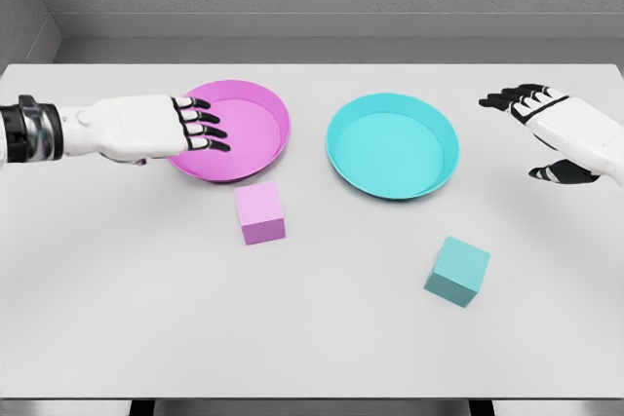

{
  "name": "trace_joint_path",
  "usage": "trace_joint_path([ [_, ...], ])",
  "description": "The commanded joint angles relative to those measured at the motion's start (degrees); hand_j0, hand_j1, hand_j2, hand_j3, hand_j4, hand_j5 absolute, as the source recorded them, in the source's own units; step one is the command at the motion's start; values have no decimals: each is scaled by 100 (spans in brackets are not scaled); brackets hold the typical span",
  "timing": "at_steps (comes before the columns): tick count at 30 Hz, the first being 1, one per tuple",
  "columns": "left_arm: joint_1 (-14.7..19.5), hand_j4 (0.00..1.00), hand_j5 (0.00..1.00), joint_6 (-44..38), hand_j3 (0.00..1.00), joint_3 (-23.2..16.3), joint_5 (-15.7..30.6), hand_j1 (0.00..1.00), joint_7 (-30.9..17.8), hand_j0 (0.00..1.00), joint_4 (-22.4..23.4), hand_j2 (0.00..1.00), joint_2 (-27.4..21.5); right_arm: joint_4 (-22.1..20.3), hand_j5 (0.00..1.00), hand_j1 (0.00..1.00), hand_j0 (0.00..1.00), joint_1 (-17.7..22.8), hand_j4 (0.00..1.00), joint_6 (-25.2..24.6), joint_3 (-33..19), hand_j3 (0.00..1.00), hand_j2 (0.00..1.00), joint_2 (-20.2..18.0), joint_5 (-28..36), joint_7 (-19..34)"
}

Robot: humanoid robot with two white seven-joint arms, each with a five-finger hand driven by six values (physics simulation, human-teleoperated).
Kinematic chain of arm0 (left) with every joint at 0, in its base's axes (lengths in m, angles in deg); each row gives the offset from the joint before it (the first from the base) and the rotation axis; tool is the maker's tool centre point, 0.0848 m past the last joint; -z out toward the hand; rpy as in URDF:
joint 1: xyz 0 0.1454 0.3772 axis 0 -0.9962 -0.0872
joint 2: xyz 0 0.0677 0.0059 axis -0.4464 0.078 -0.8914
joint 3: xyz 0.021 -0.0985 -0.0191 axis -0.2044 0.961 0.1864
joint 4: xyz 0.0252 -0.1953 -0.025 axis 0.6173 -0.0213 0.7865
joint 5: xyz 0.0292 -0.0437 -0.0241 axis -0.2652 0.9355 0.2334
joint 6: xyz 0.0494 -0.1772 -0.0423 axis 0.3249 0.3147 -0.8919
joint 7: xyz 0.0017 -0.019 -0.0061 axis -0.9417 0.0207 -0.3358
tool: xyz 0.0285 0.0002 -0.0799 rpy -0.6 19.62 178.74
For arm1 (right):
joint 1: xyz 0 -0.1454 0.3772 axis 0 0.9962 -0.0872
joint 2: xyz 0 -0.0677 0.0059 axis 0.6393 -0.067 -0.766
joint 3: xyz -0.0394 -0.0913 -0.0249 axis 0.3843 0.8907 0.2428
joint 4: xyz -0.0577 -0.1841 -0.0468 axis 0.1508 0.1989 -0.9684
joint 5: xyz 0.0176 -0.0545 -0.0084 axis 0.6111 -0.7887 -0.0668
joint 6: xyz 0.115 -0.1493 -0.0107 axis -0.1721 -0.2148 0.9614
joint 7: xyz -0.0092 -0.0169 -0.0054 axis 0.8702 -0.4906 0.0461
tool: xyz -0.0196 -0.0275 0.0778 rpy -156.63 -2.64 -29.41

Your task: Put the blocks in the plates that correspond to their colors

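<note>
A white table (117, 319) carried a pink plate (255, 133), a teal plate (392, 148), a pink block (260, 212) and a teal block (457, 271)

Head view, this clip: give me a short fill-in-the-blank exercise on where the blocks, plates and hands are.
1. The pink block lies on the table just in front of the ____ plate.
2. The teal block lies on the table, not inside the teal plate, so both plates hold ____ blocks.
3. The left hand hovers over the rim of the pink plate and holds ____.
4. The right hand is to the ____ of the teal plate.

Missing words: pink; no; nothing; right
</note>
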Motion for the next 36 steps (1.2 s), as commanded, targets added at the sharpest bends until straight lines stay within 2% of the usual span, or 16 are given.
trace_joint_path([
  [1, 0, 100, 100, -6, 100, -19, 98, 100, -42, 100, -8, 100, -6, -1, 100, 100, 100, 0, 100, 0, -4, 100, 100, -8, 17, -2],
  [4, 0, 100, 100, -6, 100, -37, 98, 100, -42, 100, -8, 100, 20, -1, 100, 100, 100, 0, 100, 26, -13, 100, 100, -8, 17, 41],
  [6, 9, 100, 100, -6, 100, -230, 89, 100, -51, 100, -104, 100, 55, -1, 100, 100, 100, -9, 100, 289, -4, 100, 100, 0, 17, 76],
  [10, 9, 100, 100, -6, 100, -353, 194, 100, -218, 100, -438, 100, 91, -1, 100, 100, 100, -35, 100, 1028, 5, 100, 100, 71, 8, 1402],
  [12, 9, 100, 100, -6, 100, -424, 203, 100, -218, 100, -588, 100, 135, -1, 100, 100, 100, -44, 100, 1291, 5, 100, 100, 106, 17, 1825],
  [14, 9, 100, 100, -6, 100, -433, 247, 100, -218, 100, -632, 100, 143, -1, 100, 100, 100, -246, 100, 1713, 14, 100, 100, 115, 17, 2229],
  [16, 9, 100, 100, -6, 100, -433, 265, 100, -218, 100, -640, 100, 205, -1, 100, 100, 100, -387, 100, 2085, 14, 100, 100, 115, 17, 2423],
  [21, 44, 100, 100, -6, 100, -520, 265, 100, -218, 100, -658, 100, 354, -1, 100, 100, 100, -756, 100, 2085, 383, 100, 100, 211, 17, 3023],
  [23, 61, 100, 100, -6, 100, -538, 265, 100, -209, 100, -658, 100, 424, -1, 100, 100, 100, -782, 100, 2085, 383, 100, 100, 211, 17, 3023],
  [25, 193, 100, 100, -6, 100, -714, 309, 100, -209, 100, -649, 100, 565, -1, 100, 100, 100, -791, 100, 2085, 392, 100, 100, 211, 26, 3023],
  [33, 246, 100, 100, -6, 100, -907, 291, 100, -227, 100, -649, 100, 636, -10, 100, 100, 100, -773, 100, 2085, 550, 100, 100, 211, 17, 3023],
  [36, 281, 100, 100, -6, 100, -969, 256, 100, -227, 100, -623, 100, 688, -10, 100, 100, 100, -887, 100, 2085, 725, 100, 100, 369, 17, 3023],
])
